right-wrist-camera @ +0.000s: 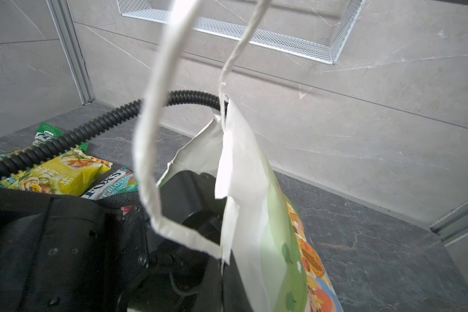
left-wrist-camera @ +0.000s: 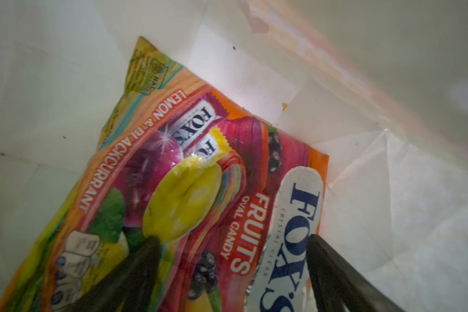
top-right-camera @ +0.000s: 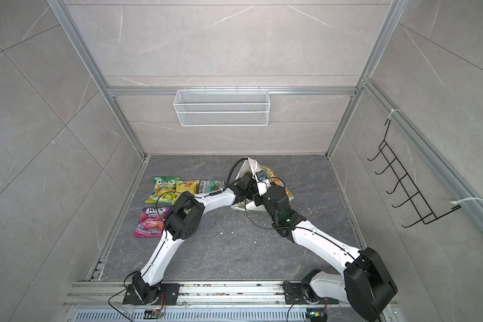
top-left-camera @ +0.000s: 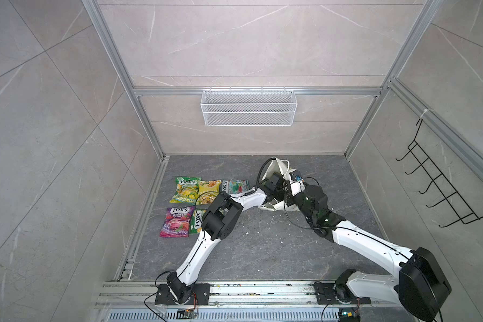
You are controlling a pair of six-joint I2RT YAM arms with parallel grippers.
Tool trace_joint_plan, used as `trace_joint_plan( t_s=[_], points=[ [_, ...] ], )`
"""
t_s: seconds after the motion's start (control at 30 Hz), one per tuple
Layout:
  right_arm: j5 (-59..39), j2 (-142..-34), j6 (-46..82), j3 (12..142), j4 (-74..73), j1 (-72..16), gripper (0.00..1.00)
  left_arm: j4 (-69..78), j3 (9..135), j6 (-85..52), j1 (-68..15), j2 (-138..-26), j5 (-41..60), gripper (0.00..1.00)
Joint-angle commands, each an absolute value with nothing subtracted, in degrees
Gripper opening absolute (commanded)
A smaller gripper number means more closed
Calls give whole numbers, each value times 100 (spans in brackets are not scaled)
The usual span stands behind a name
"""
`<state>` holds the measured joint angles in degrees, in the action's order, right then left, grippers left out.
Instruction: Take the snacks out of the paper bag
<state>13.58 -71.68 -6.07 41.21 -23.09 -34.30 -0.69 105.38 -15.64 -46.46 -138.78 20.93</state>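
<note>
The white paper bag (top-left-camera: pixel 273 207) stands at the back right of the floor, its flower-printed side (top-right-camera: pixel 288 193) facing right. My right gripper (top-left-camera: pixel 287 178) is shut on the bag's upper edge (right-wrist-camera: pixel 249 189) and holds the mouth open; its fingertips show at the paper's edge. My left gripper (left-wrist-camera: pixel 233 239) is inside the bag, open, its two black fingers (left-wrist-camera: pixel 146 259) straddling an orange-pink FOX'S Fruits packet (left-wrist-camera: pixel 189 167) lying on the bag's white inner wall (left-wrist-camera: pixel 389 216). Several snacks lie on the floor to the left: green-yellow (top-left-camera: pixel 186 189), yellow (top-left-camera: pixel 208 189), teal (top-left-camera: pixel 236 186) and purple (top-left-camera: pixel 176 221).
A green packet (top-left-camera: pixel 196 223) is half hidden under my left arm's elbow. A white wire mesh basket (top-left-camera: pixel 248 107) hangs on the back wall. A black hook rack (top-left-camera: pixel 441 189) hangs on the right wall. The bag's cord handle (right-wrist-camera: pixel 152 135) loops in front of the right wrist camera.
</note>
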Motion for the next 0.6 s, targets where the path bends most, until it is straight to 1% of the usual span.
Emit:
trace_joint_plan(
  t_s=[0.0,0.1,0.2,0.27,0.3,0.33,0.37,0.43,0.47,0.57],
  points=[
    [1022,-7212,-523,3955,-2984,-3459,0,290,10410,-1993,-4688,-14174,3142,80],
    [939,-7188,-501,3790,-3150,-3444,0,1067,10223,-2438,-4609,-14186,3655,77],
    [952,-7159,-446,3620,-3306,-3403,0,1467,10187,-2640,-4605,-14200,3950,63],
    [949,-7154,-391,3549,-3390,-3358,0,1642,10228,-2748,-4605,-14242,4122,58],
    [936,-7138,-374,3530,-3408,-3329,0,1679,10256,-2801,-4601,-14255,4159,50],
    [924,-7115,-361,3516,-3406,-3305,0,1719,10281,-2893,-4584,-14276,4183,38],
    [923,-7087,-352,3507,-3394,-3287,0,1800,10290,-2992,-4564,-14287,4226,30],
    [927,-7011,-352,3494,-3342,-3244,0,2177,10170,-3272,-4494,-14253,4315,27],
    [927,-6981,-353,3481,-3308,-3220,0,2322,10107,-3360,-4457,-14229,4336,22],
    [967,-6919,-352,3456,-3230,-3148,0,2114,10000,-3096,-4389,-14008,4273,21]
  ],
)
